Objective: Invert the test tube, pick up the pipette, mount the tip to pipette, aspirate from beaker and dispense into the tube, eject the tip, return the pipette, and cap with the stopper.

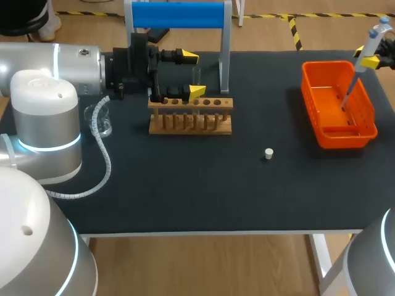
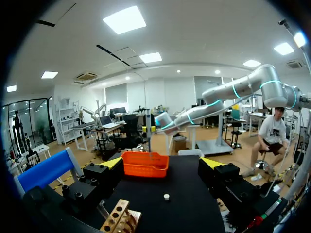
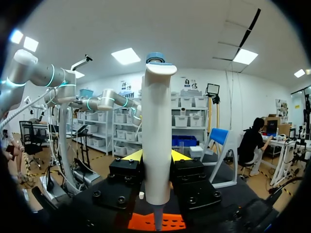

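Right claw (image 3: 156, 156) pinching the white pipette (image 3: 156, 121) upright over the orange basket (image 1: 336, 137) at the tabletop's (image 1: 185, 191) far right corner; left claw (image 2: 163, 165) spread over the wooden rack (image 1: 190, 125) near the far edge; stopper (image 1: 268, 153) mid-tabletop

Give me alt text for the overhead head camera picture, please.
The right gripper holds a pipette over an orange basket. The left gripper is open at a wooden tube rack; a white stopper lies on the black table.
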